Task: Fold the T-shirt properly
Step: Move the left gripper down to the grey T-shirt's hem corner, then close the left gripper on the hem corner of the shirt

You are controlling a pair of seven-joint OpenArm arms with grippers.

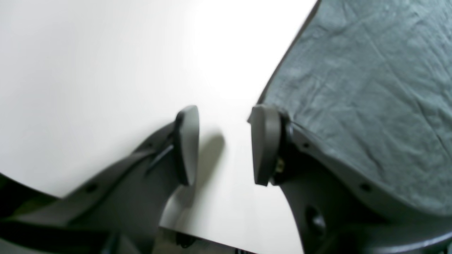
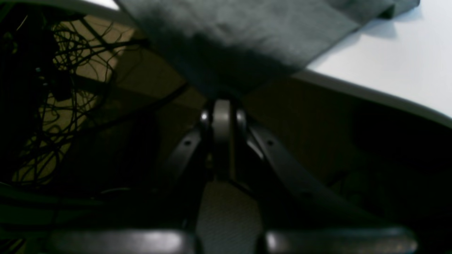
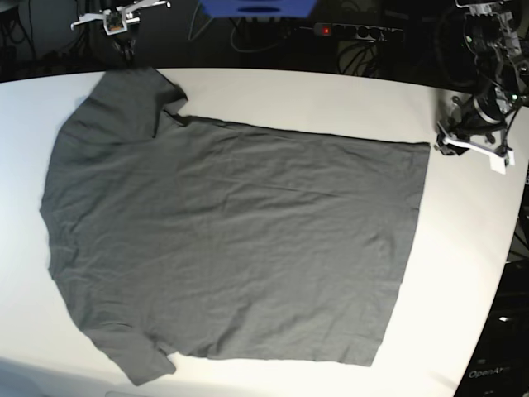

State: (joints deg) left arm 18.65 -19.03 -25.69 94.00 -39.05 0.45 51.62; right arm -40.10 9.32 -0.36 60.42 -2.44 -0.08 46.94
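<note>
— What does the overhead view give you?

— The T-shirt (image 3: 231,248) spread flat on the white table (image 3: 463,273), its hem toward the right, its sleeves and neck toward the left. The left gripper (image 3: 473,141) sits just off the hem's far corner, at the table's right side. The right gripper (image 3: 116,21) is at the top left, beyond the table's far edge near the sleeve — too small there to judge its jaws.

— And the wrist cameras?

— The left wrist view settles its own tool: the left gripper (image 1: 224,144) stands partly open, bare table between the two pads, nothing held. One pad (image 1: 265,144) is right at the shirt's edge, the T-shirt (image 1: 367,98) filling that side of the picture.

— The right one?

— Dark, but telling. The right gripper (image 2: 221,116) has its jaws pressed together, and the T-shirt (image 2: 240,38) comes down to a point right at the tips. It looks pinched there, though the shadow hides the contact itself. Past the table's edge (image 2: 370,93) this view shows a tangle of cables (image 2: 67,70) below.
</note>
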